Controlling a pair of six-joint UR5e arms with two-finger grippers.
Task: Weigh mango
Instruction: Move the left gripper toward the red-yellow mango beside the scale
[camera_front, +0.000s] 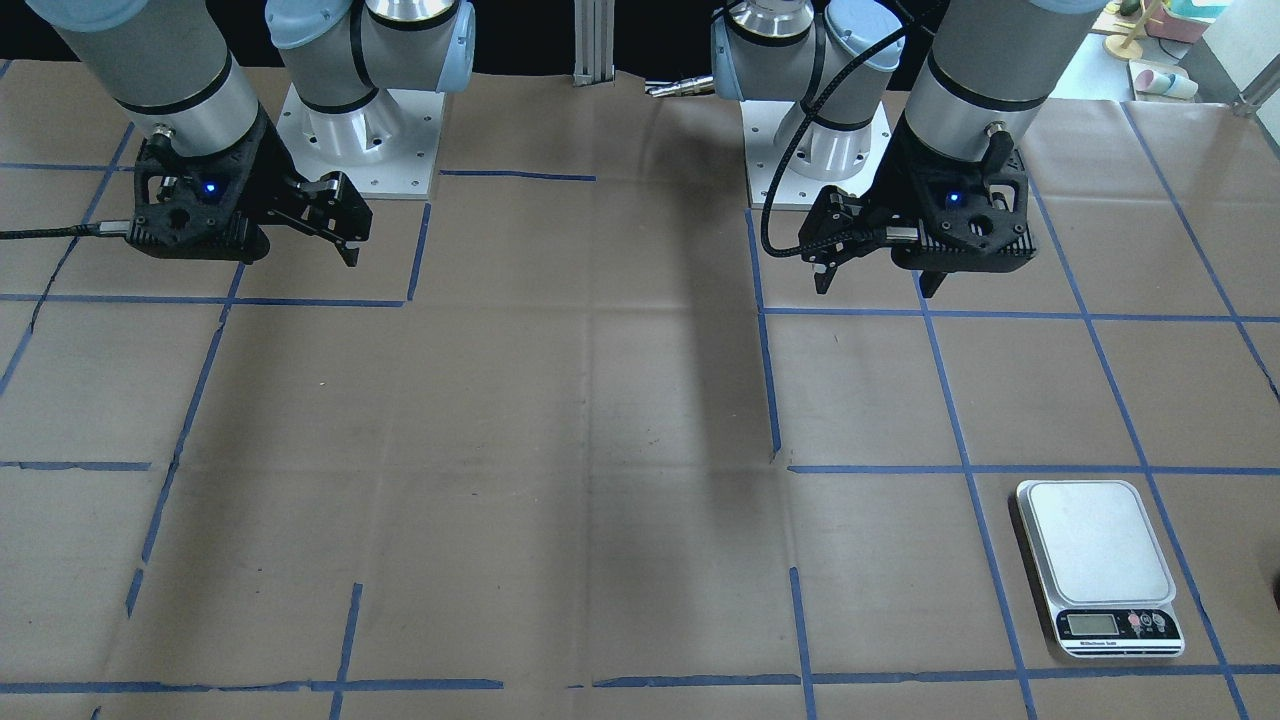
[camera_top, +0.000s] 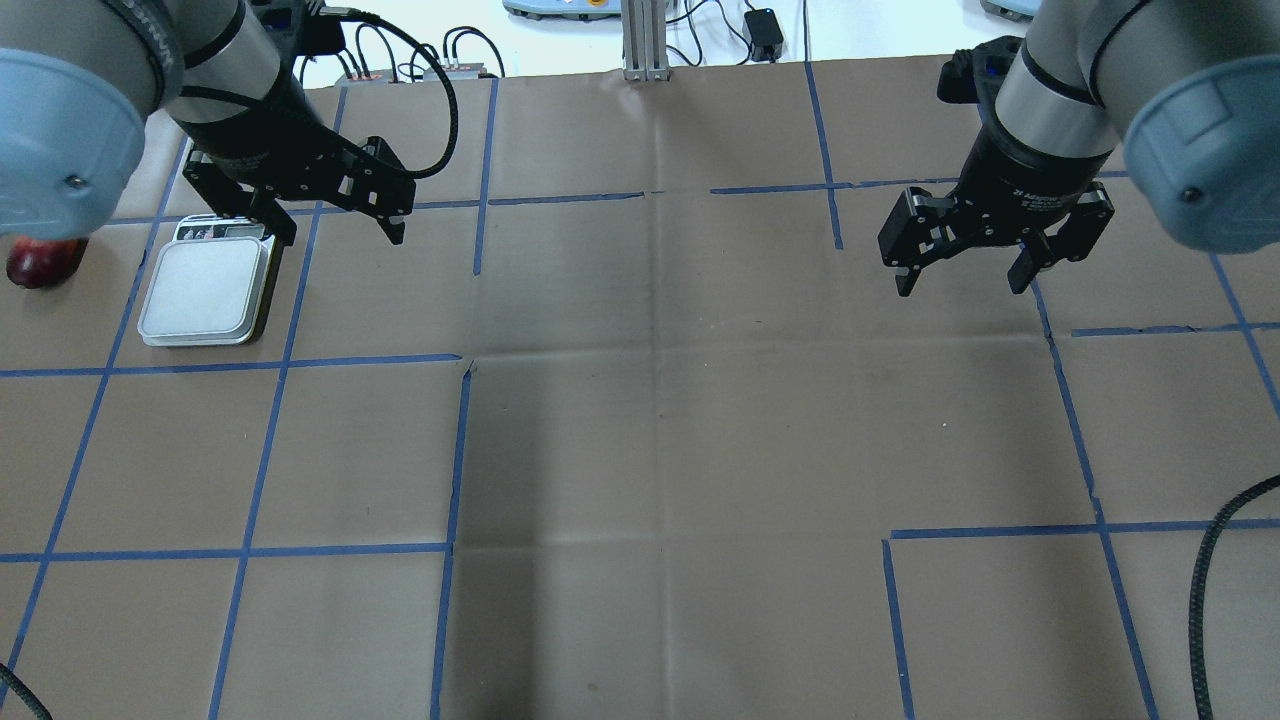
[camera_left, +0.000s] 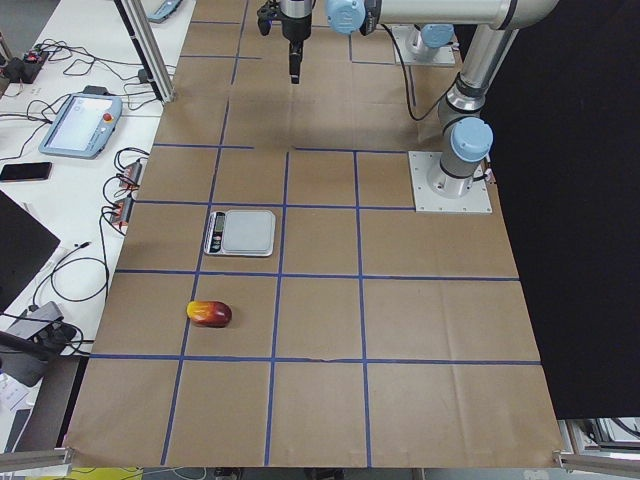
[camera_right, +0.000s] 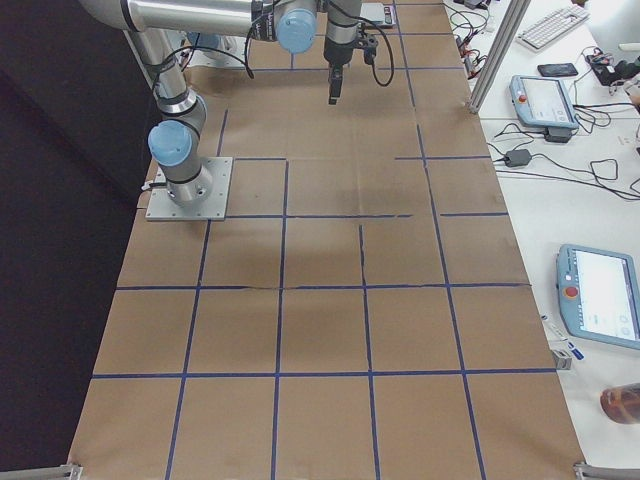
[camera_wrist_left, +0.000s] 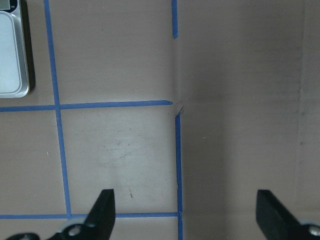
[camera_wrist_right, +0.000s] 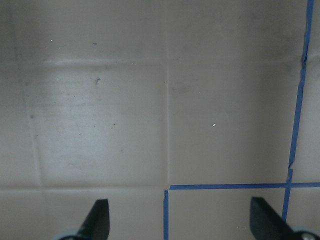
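Note:
The mango (camera_left: 209, 313), red shading to yellow, lies on the brown paper near the table's left end; in the overhead view (camera_top: 40, 264) my left arm half hides it. The white kitchen scale (camera_top: 205, 295) sits beside it, platform bare; it also shows in the front view (camera_front: 1095, 560) and the left wrist view (camera_wrist_left: 12, 50). My left gripper (camera_top: 340, 235) hangs open and empty above the table, nearer the table's middle than the scale. My right gripper (camera_top: 960, 288) hangs open and empty over the table's right side. Both wrist views show spread fingers (camera_wrist_left: 102, 212) (camera_wrist_right: 97, 217) over bare paper.
Brown paper with blue tape grid lines (camera_top: 460, 450) covers the table. The two arm bases (camera_front: 360, 140) (camera_front: 815, 150) stand at the robot's edge. Tablets and cables (camera_left: 80, 110) lie on the white side benches beyond the paper.

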